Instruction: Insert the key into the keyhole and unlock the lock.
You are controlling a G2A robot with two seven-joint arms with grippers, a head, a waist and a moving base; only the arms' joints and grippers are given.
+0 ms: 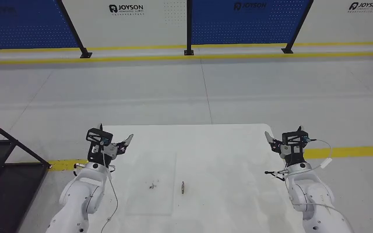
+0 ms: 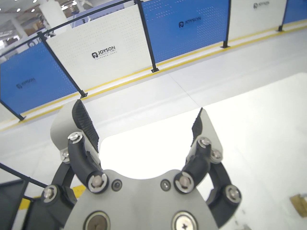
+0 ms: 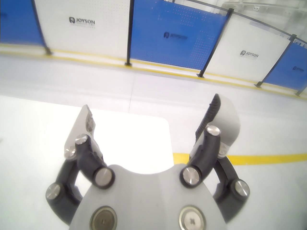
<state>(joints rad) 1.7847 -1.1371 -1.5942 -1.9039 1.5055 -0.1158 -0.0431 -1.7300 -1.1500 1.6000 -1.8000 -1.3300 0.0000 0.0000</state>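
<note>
On the white table (image 1: 221, 151), near its front middle, lie two small items: a small metal piece that looks like the key (image 1: 152, 186) and a narrow brownish piece that looks like the lock (image 1: 183, 187). They lie apart, untouched. My left gripper (image 1: 115, 135) (image 2: 140, 111) hovers at the table's far left corner, open and empty. At the far right corner my right gripper (image 1: 284, 135) (image 3: 151, 104) is likewise open and empty. Both are well away from the two items. A tan object (image 2: 298, 203), perhaps the lock, sits at the edge of the left wrist view.
A faint rectangular outline (image 1: 151, 183) marks the table around the key. A black frame (image 1: 17, 151) stands left of the table. Blue and white fence panels (image 1: 186, 23) line the far floor behind a yellow stripe.
</note>
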